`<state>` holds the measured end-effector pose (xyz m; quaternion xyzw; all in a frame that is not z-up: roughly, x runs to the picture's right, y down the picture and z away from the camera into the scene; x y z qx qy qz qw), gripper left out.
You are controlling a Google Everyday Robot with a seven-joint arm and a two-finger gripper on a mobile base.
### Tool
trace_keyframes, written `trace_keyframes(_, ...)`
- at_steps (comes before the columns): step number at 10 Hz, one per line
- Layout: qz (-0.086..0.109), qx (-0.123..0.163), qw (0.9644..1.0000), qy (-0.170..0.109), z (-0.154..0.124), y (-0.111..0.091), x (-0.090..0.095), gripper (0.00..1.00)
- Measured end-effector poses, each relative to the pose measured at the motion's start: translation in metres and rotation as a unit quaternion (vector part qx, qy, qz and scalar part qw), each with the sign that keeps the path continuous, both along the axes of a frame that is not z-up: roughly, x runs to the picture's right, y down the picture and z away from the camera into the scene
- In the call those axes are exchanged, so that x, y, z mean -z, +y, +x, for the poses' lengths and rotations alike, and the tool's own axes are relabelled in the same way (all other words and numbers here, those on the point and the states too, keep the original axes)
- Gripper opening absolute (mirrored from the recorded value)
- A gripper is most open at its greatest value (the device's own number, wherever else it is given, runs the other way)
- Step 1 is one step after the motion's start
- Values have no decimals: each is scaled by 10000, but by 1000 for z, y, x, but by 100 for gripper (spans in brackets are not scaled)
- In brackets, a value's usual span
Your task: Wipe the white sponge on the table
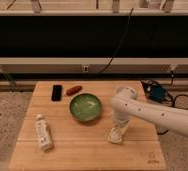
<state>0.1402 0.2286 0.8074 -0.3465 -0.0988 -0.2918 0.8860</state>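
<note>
Light-brown plank worktop (82,150), small dark logo at near right corner. On it: green bowl (85,107) centre, black phone (57,92) and reddish sausage-like item (74,90) behind, white bottle (43,132) lying left, white sponge (116,135) right under hand (119,129).

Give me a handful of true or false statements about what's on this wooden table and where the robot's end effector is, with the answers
1. The end effector is down at the white sponge near the front right of the table. True.
2. The green bowl lies tipped over at the table's front left corner. False: it sits upright near the middle.
3. A white bottle lies on its side on the left part of the table. True.
4. The black rectangular object is inside the bowl. False: it lies on the table behind the bowl, toward the left.
5. A small reddish object lies beside the black rectangular object at the back of the table. True.
6. The arm reaches in from the left. False: it comes from the right.
</note>
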Motion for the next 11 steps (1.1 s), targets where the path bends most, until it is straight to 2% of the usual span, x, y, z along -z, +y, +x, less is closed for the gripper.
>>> trace_keyframes(3, 28, 197, 9998, -37, -5, -1, 3, 1)
trace_keyframes(7, 10, 47, 10000, 26, 5, -5, -2, 1)
trace_keyframes(11, -8, 67, 10000, 10, 12, -9, -9, 1)
